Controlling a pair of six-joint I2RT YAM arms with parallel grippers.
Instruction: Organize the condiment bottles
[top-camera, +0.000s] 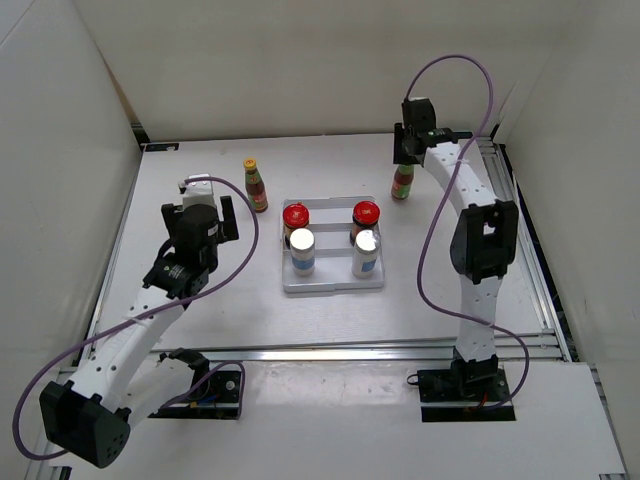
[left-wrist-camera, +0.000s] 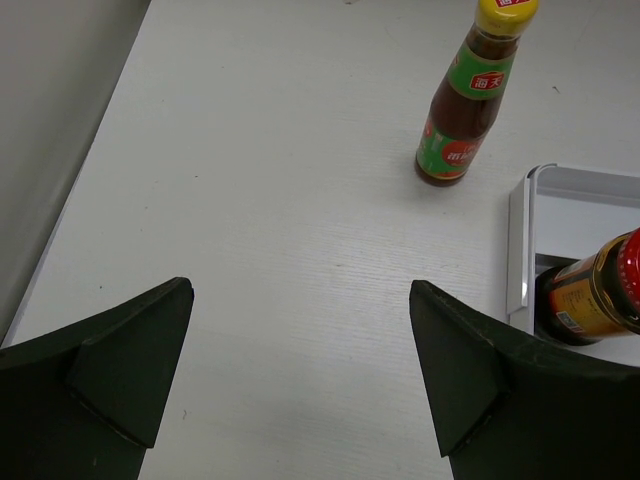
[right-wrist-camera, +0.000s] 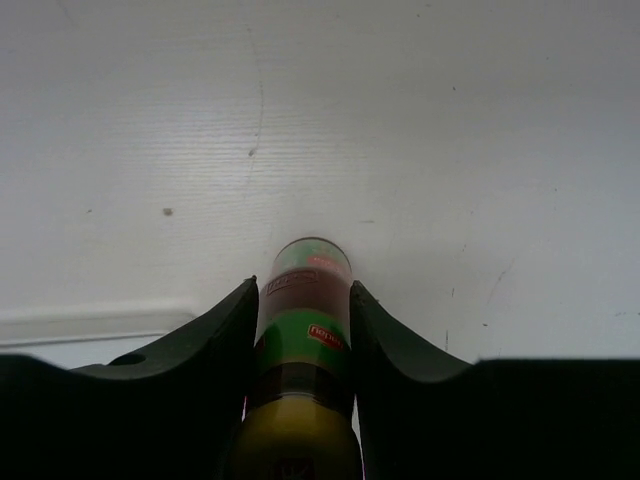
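A white ridged tray (top-camera: 332, 283) holds two dark jars with red lids (top-camera: 296, 215) (top-camera: 366, 212) at its back and two white silver-capped shakers (top-camera: 302, 247) (top-camera: 366, 246) at its front. One red-sauce bottle with a yellow cap (top-camera: 256, 186) stands on the table left of the tray; it also shows in the left wrist view (left-wrist-camera: 458, 105). My left gripper (top-camera: 215, 205) (left-wrist-camera: 300, 370) is open and empty, short of that bottle. My right gripper (top-camera: 404, 163) (right-wrist-camera: 303, 300) is shut on the second red-sauce bottle (top-camera: 403, 184) (right-wrist-camera: 305, 325), behind the tray's right corner.
White walls close the table at the back and both sides. A metal rail (top-camera: 330, 353) runs along the near edge. In the left wrist view the tray's left rim (left-wrist-camera: 518, 245) and one red-lidded jar (left-wrist-camera: 590, 295) show at the right.
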